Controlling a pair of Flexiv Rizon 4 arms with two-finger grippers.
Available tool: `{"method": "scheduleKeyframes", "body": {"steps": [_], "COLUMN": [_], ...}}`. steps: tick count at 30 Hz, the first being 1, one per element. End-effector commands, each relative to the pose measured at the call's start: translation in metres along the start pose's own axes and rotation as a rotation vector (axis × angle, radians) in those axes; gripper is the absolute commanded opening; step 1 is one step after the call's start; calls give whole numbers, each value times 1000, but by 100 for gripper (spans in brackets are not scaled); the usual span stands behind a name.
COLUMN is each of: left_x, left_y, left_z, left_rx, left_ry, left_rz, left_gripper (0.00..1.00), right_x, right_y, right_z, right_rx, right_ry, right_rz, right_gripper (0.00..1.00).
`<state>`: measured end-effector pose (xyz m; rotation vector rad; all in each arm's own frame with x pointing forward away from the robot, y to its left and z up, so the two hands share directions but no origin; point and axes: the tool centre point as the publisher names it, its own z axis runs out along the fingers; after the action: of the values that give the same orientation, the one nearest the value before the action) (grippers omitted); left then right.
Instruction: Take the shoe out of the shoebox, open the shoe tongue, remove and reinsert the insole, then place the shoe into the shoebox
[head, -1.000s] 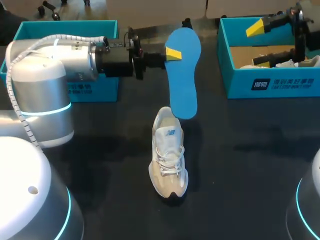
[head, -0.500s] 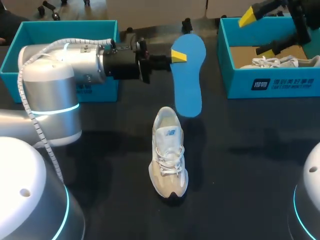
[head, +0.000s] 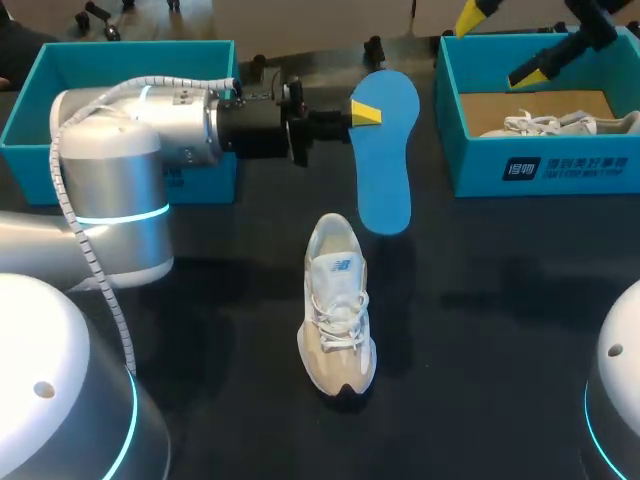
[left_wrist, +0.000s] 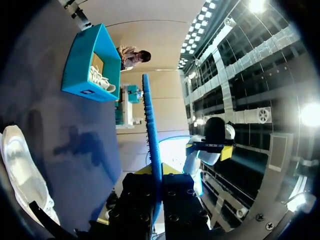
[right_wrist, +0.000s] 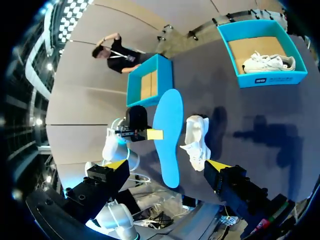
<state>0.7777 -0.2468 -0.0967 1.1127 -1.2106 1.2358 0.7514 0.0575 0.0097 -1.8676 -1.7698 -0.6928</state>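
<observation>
From where I stand the left end effector (head: 365, 113) is clamped on the blue insole (head: 385, 150) near its broad end, one yellow finger showing on the near face and the other hidden behind it. In the left wrist view the insole (left_wrist: 150, 130) runs edge-on between the fingers and out ahead of them. It hangs clear of the tabletop (head: 500, 300), its narrow end down near the heel opening of the pale sneaker (head: 338, 305), which sits upright on its sole in the middle, well apart from the teal shoebox (head: 120, 70) at the left. The right end effector (head: 501, 45) hovers with its fingers spread wide and nothing in them, above the other teal shoebox (head: 540, 165), where a second sneaker (head: 560, 122) lies. I judge the insole to be light and thin but fairly stiff — a foam sheet that keeps its flat shape in a pinch at one end; it wants feeding broad end first into the collar, and a hold nearer the middle would steady it. The sneaker looks soft in the upper but firm at the sole and heel; the heel counter or the collar rim seems the sound place to grip it — the laces and tongue would merely give way.
</observation>
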Motion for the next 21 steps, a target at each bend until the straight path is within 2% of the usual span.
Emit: {"method": "scheduleKeyframes", "body": {"steps": [1,8,16,21], "left_x": [-1,-1,-1,-1], "left_y": [0,0,0,0], "left_z": [1,1,1,1], "left_rx": [0,0,0,0], "left_ry": [1,1,1,1], "left_rz": [1,1,1,1], "left_gripper": [0,0,0,0], "right_x": [11,17,26,35], "right_y": [8,10,11,12], "right_z": [1,8,9,8], "right_rx": [17,44,-4,-5], "right_ry": [-265,-406,-499,-581], "right_rz": [8,23,13,3], "right_gripper": [100,100,100,100]}}
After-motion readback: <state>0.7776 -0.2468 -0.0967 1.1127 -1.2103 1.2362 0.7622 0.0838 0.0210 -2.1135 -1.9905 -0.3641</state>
